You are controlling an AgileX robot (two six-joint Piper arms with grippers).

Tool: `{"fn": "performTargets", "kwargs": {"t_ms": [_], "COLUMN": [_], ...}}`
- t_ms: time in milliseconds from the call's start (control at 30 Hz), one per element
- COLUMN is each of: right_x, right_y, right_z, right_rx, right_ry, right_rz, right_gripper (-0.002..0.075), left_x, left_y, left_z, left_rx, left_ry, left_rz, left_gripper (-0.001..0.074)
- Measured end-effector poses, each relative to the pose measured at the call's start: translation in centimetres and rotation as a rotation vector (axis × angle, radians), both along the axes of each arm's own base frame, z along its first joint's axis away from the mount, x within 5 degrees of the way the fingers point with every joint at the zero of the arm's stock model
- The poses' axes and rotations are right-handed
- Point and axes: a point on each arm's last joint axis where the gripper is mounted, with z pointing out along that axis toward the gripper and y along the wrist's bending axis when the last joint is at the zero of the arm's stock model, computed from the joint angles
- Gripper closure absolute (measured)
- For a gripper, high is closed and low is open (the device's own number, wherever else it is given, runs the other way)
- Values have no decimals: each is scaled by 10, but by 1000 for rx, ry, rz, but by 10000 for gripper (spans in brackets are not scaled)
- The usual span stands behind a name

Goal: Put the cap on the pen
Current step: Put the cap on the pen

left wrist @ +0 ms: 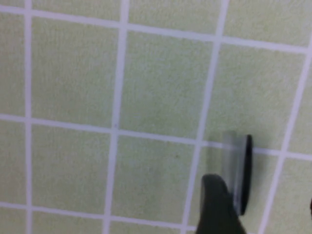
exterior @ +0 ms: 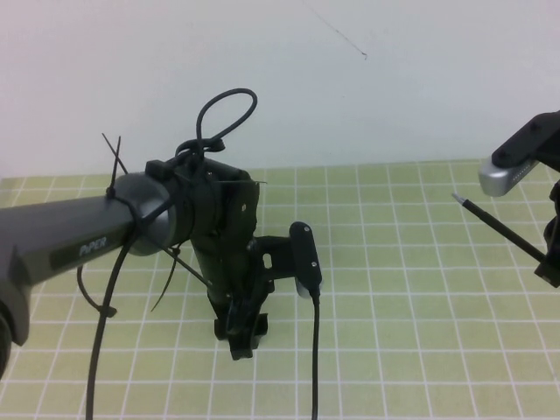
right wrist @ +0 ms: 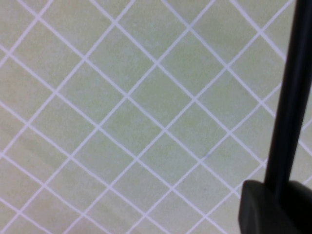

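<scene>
Right claw (exterior: 553,254) at the right edge pinches the pen (exterior: 499,226), tip up-left, held clear of the tabletop (exterior: 394,289). Left claw (exterior: 241,337) is low at centre, spread, cap (left wrist: 239,170) just beside one finger. Risk: the cap skids or tips on closing, then a skewed cap jams on the tip.
</scene>
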Motion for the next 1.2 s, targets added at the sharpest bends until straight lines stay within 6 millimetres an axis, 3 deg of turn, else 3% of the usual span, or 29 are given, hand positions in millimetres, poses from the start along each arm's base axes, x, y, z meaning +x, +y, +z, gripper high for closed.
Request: {"fn": "performTargets", "kwargs": {"t_ms": [300,567,633,800,867,1033,1200], "right_x": [0,-1,-1,-1,-1,-1,-1], "right_y": [1,3,3,3,3,3,3], "right_z": [0,0,0,0,0,0,0], "right_rx": [16,32,33,39,38,38,39], "right_ry": [4,9,7,9,10,10,12], "right_rz": [-10,-13,-13,-19,-19,-19,-22], "right_gripper": [669,669,669,669,669,669,669], "left_x": [5,5,4,1,2,3,3], "left_y": [2,2,3,5,4,-2,0], "left_z": [-8,-20,-23,-31,-31,-25,-4], "left_rx": [11,17,22,50,41,50,78], "left_ry": [-17,-9,-1,46,32,-6,-82], "left_rz": [12,37,39,39,44,11,24], "left_gripper": [365,449,495,691,734,734,734]}}
